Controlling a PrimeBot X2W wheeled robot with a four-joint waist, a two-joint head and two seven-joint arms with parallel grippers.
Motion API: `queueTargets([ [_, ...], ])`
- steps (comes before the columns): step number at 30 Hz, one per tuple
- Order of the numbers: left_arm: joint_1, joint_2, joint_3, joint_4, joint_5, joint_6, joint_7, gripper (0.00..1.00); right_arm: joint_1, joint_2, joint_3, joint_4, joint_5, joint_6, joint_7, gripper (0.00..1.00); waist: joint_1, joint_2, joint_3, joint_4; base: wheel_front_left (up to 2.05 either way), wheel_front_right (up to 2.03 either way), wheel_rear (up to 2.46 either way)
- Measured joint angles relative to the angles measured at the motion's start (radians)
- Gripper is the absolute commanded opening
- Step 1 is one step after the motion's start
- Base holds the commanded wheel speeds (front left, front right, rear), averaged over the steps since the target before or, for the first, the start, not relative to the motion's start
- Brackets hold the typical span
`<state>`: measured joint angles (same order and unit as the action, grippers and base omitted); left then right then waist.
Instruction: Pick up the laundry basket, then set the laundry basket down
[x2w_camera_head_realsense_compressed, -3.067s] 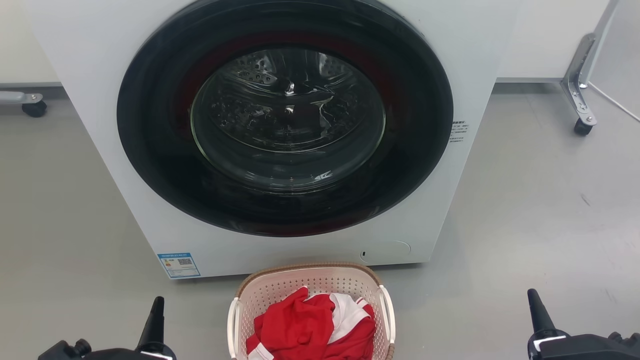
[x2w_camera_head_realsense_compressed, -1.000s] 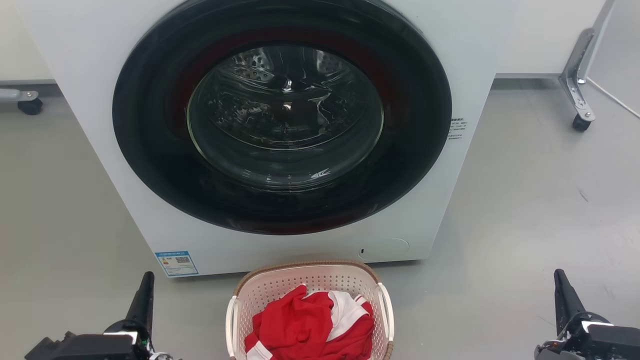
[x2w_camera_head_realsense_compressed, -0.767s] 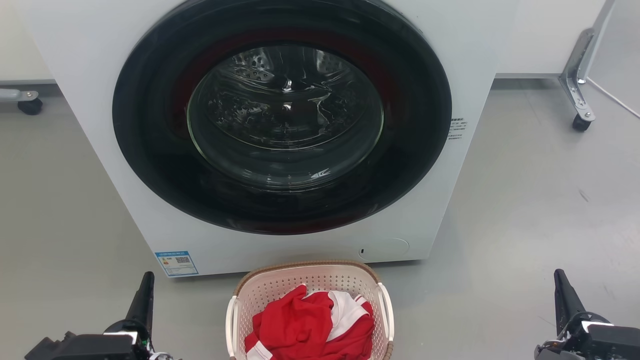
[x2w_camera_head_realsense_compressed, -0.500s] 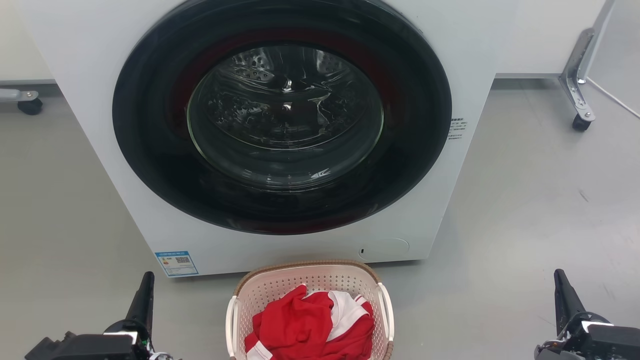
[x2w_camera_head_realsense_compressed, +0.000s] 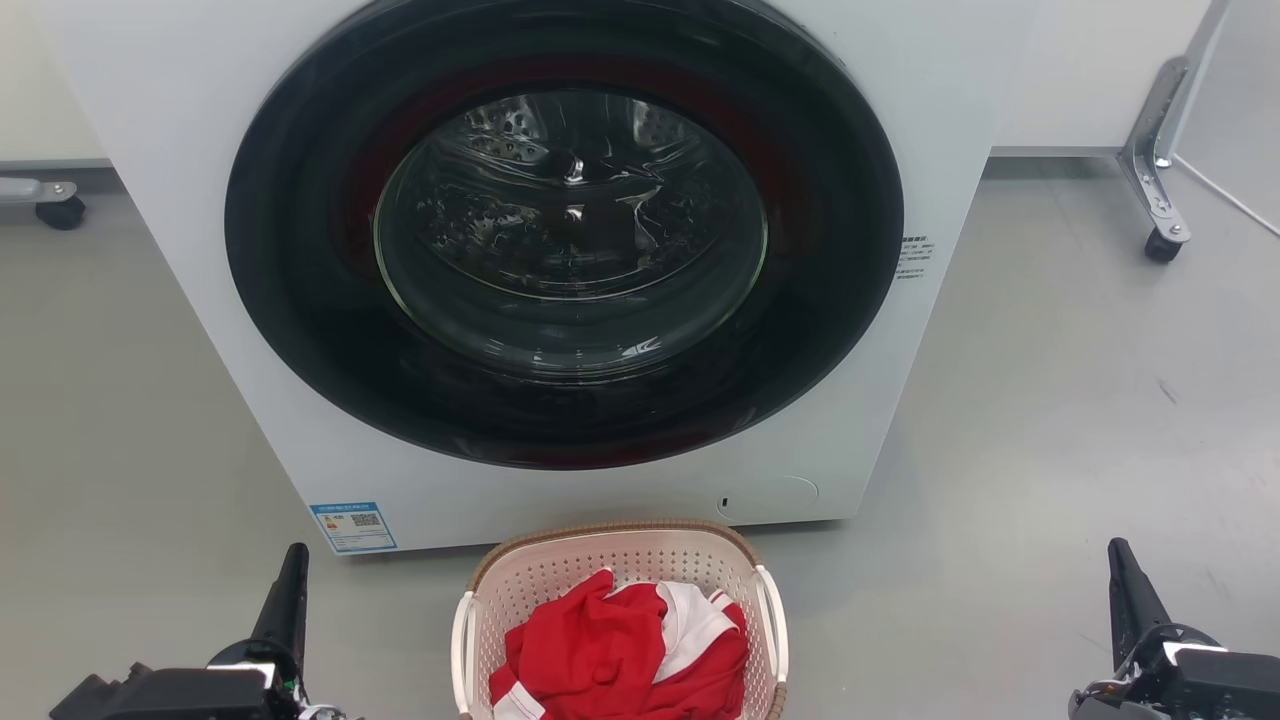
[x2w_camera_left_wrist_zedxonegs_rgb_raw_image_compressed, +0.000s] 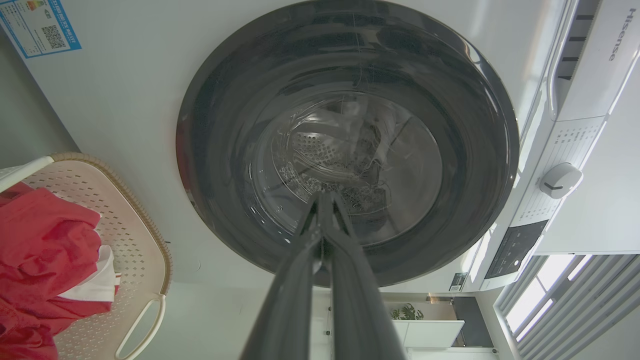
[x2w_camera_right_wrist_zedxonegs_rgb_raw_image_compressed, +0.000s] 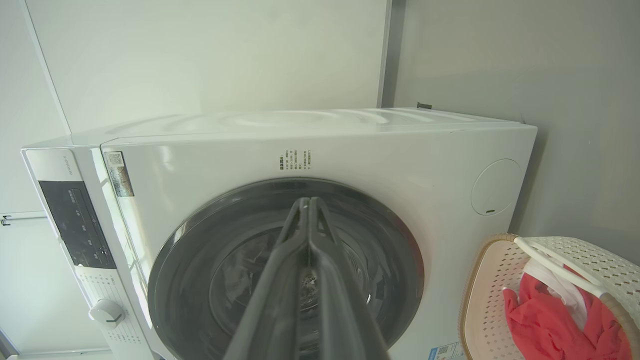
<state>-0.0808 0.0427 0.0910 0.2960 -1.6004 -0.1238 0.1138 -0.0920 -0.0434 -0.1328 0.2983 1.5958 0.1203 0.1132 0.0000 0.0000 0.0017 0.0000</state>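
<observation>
Grey floor (x2w_camera_head_realsense_compressed: 1050, 420), white front-load washer (x2w_camera_head_realsense_compressed: 950, 120), dark round door (x2w_camera_head_realsense_compressed: 570, 420) shut. Laundry basket (x2w_camera_head_realsense_compressed: 620, 565) stands upright on the floor just in front of the washer's lower edge, between the two arms; can't tell if it touches the machine. Red and white clothes (x2w_camera_head_realsense_compressed: 610, 650) are bunched inside it. Left gripper (x2w_camera_head_realsense_compressed: 288, 580) sits low to the basket's left, right gripper (x2w_camera_head_realsense_compressed: 1128, 580) further out on its right. Both are clear of the basket, jaws pressed together on each, nothing pinched; the wrist views agree.

Basket down with both grippers off it fits either a lift to come or a set-down already done; can't tell which.

Handling, my guess: light, thin perforated plastic, fairly stiff, though the walls may flex if squeezed. The soft load shouldn't shift much. Best holds look like the white side handles (x2w_camera_head_realsense_compressed: 777, 620), one per side, for a level carry. The brown woven-look rim (x2w_camera_head_realsense_compressed: 610, 530) looks a poorer, slippier pinch.
</observation>
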Motion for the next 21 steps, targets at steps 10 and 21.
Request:
queueTargets([
  [10,0.0,0.0,0.0,0.0,0.0,0.0,0.0,0.0,0.0,0.0,0.0,0.0,0.001,0.0,0.0,0.0,0.0,0.0,0.0,0.0,0.0,0.0,0.0],
  [21,0.0,0.0,0.0,0.0,0.0,0.0,0.0,0.0,0.0,0.0,0.0,0.0,0.001,0.0,0.0,0.0,0.0,0.0,0.0,0.0,0.0,0.0,0.0],
])
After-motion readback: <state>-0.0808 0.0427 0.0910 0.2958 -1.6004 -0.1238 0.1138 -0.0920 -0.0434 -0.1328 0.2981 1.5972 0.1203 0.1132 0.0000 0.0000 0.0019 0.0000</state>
